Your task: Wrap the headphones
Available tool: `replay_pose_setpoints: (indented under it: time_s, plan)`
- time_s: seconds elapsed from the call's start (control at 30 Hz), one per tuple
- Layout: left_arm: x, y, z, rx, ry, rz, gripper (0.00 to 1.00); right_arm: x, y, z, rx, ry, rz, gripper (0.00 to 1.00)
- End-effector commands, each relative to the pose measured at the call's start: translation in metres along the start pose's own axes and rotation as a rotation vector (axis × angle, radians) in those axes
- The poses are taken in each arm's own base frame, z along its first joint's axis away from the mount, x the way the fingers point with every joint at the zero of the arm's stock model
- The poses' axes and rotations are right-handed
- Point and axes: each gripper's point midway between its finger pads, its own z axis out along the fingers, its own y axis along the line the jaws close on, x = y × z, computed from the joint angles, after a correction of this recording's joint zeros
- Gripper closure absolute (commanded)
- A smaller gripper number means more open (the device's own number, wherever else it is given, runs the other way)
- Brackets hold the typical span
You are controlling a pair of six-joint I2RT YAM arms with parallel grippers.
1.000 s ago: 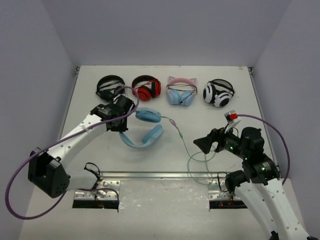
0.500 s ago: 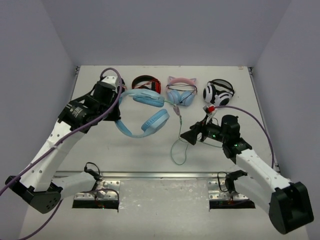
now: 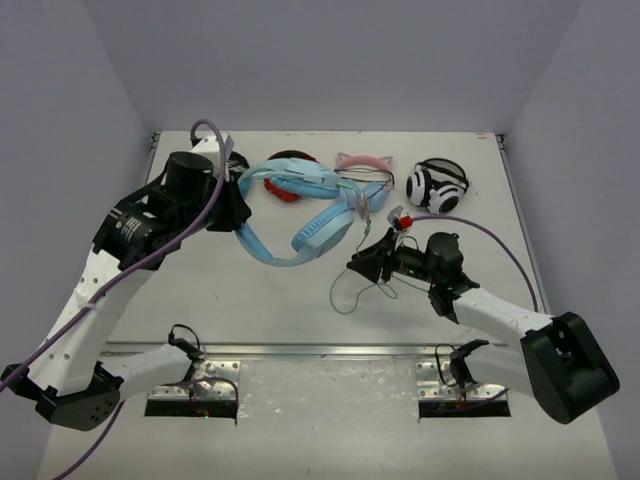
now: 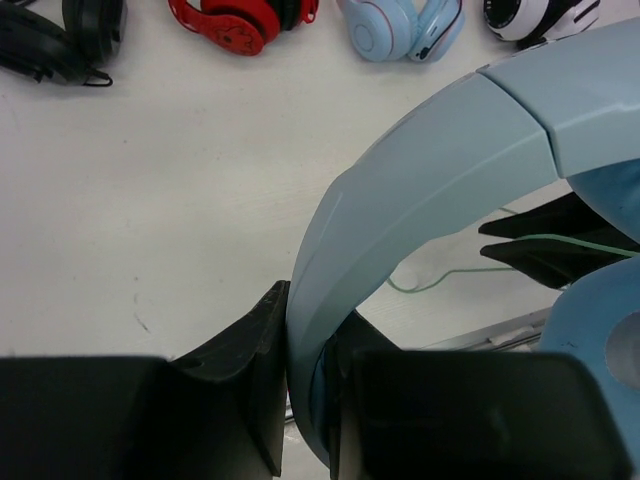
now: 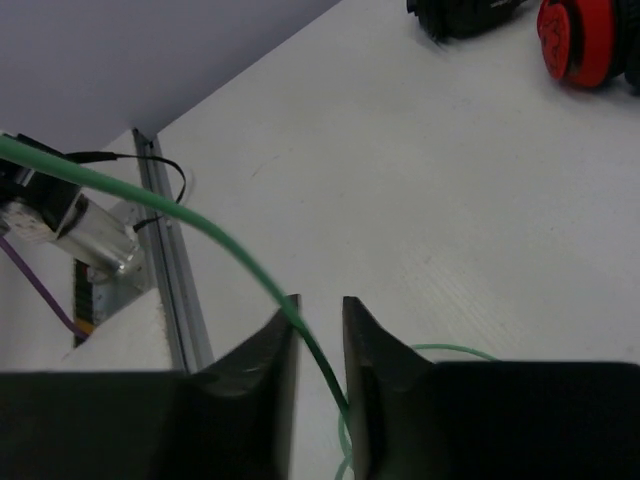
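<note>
Up off the table (image 3: 200, 290), the headphones (image 3: 322, 228) hang in the air just in front of and to the left of the cat-ear pair (image 3: 362, 163). Their upper cup overlaps that pair's left edge in the overhead view. The left gripper (image 4: 305, 340) is clamped on the wide blue headband, one dark finger pressed to each face of it. It sits further left of the cat-ear pair than the cups do.

The cable (image 5: 190, 218) drops from the cups past the front of the cat-ear pair and runs to the right gripper (image 5: 320, 305). That gripper is low over the table, nearer the arm bases than the cat-ear pair. Its jaws stand a narrow gap apart, wider than the thin green line threaded between them, and the cable lies against the inner faces rather than being visibly pinched. Beyond the gripper the slack cable forms a loose loop on the table.

In the back row with the cat-ear pair, the red pair (image 4: 235, 20) and the black pair (image 4: 75, 30) lie to its left. The white-and-black pair (image 3: 437, 186) lies to its right.
</note>
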Motion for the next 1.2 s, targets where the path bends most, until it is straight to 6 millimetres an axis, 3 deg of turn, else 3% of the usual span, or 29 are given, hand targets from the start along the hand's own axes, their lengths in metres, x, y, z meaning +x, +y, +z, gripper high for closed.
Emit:
replay_pose_setpoints:
  time_s: [0.0, 0.03, 0.07, 0.1, 0.17, 0.27, 0.33, 0.4, 0.43, 0.47, 0.5, 0.53, 0.6, 0.63, 0.67, 0.7, 0.73, 0.77, 0.83, 0.97, 1.07, 1.1, 1.17]
  plan:
    - [-0.046, -0.032, -0.015, 0.133, -0.16, -0.074, 1.0, -0.025, 0.012, 0.003, -0.062, -0.096, -0.077, 0.77]
    - [-0.049, -0.029, -0.016, 0.118, -0.174, -0.081, 1.0, -0.025, 0.013, 0.003, -0.06, -0.095, -0.075, 0.94]
    - [-0.051, -0.026, -0.017, 0.098, -0.184, -0.086, 1.0, -0.021, 0.012, 0.001, -0.053, -0.088, -0.062, 0.99]
    - [-0.053, -0.022, -0.017, 0.076, -0.196, -0.087, 1.0, -0.026, 0.012, -0.003, -0.026, -0.113, -0.072, 0.99]
    - [-0.055, -0.001, -0.014, -0.037, -0.221, -0.081, 1.0, -0.018, 0.007, -0.011, 0.028, -0.104, -0.061, 0.99]
    - [-0.048, 0.032, -0.001, -0.213, -0.228, -0.043, 1.0, -0.022, -0.004, -0.027, 0.157, -0.113, -0.082, 0.99]
    - [-0.034, 0.047, 0.019, -0.279, -0.209, 0.012, 1.0, -0.027, -0.016, -0.042, 0.281, -0.12, -0.105, 0.99]
    - [-0.025, 0.051, 0.033, -0.293, -0.191, 0.04, 1.0, -0.047, -0.024, -0.053, 0.375, -0.139, -0.141, 0.99]
    - [-0.017, 0.053, 0.046, -0.296, -0.178, 0.06, 1.0, -0.049, -0.037, -0.065, 0.484, -0.127, -0.138, 0.99]
    - [-0.013, 0.054, 0.052, -0.298, -0.17, 0.068, 1.0, -0.074, -0.036, -0.07, 0.521, -0.151, -0.192, 0.99]
    - [-0.013, 0.055, 0.057, -0.299, -0.174, 0.068, 1.0, -0.075, -0.039, -0.077, 0.563, -0.11, -0.198, 0.99]
    - [-0.004, 0.058, 0.067, -0.313, -0.147, 0.084, 0.99, -0.105, -0.04, -0.086, 0.629, -0.143, -0.241, 0.99]
    - [0.003, 0.053, 0.08, -0.282, -0.106, 0.121, 1.0, -0.113, -0.043, -0.095, 0.683, -0.113, -0.248, 0.99]
    - [0.008, 0.05, 0.085, -0.267, -0.086, 0.138, 1.0, -0.132, -0.041, -0.1, 0.716, -0.131, -0.271, 0.99]
    - [0.012, 0.048, 0.089, -0.249, -0.067, 0.152, 1.0, -0.137, -0.042, -0.102, 0.731, -0.128, -0.281, 0.99]
    - [0.018, 0.041, 0.096, -0.208, -0.037, 0.176, 1.0, -0.138, -0.042, -0.103, 0.738, -0.106, -0.288, 0.99]
    - [0.024, 0.037, 0.1, -0.183, -0.017, 0.189, 1.0, -0.151, -0.039, -0.105, 0.739, -0.103, -0.324, 0.99]
    - [0.029, 0.028, 0.104, -0.148, -0.006, 0.207, 1.0, -0.142, -0.043, -0.102, 0.741, -0.033, -0.32, 0.99]
    - [0.046, 0.025, 0.113, -0.133, 0.046, 0.236, 1.0, -0.154, -0.04, -0.101, 0.733, 0.001, -0.364, 0.99]
    - [0.084, 0.007, 0.127, -0.07, 0.16, 0.328, 1.0, -0.159, -0.034, -0.091, 0.674, 0.039, -0.434, 0.99]
    - [0.093, 0.004, 0.134, -0.099, 0.183, 0.361, 1.0, -0.156, -0.007, -0.07, 0.477, 0.073, -0.523, 0.99]
    - [0.09, 0.008, 0.137, -0.134, 0.172, 0.353, 0.99, -0.139, 0.015, -0.059, 0.31, 0.127, -0.526, 0.99]
    - [0.087, 0.01, 0.139, -0.158, 0.159, 0.35, 1.0, -0.136, 0.034, -0.052, 0.206, 0.148, -0.576, 0.99]
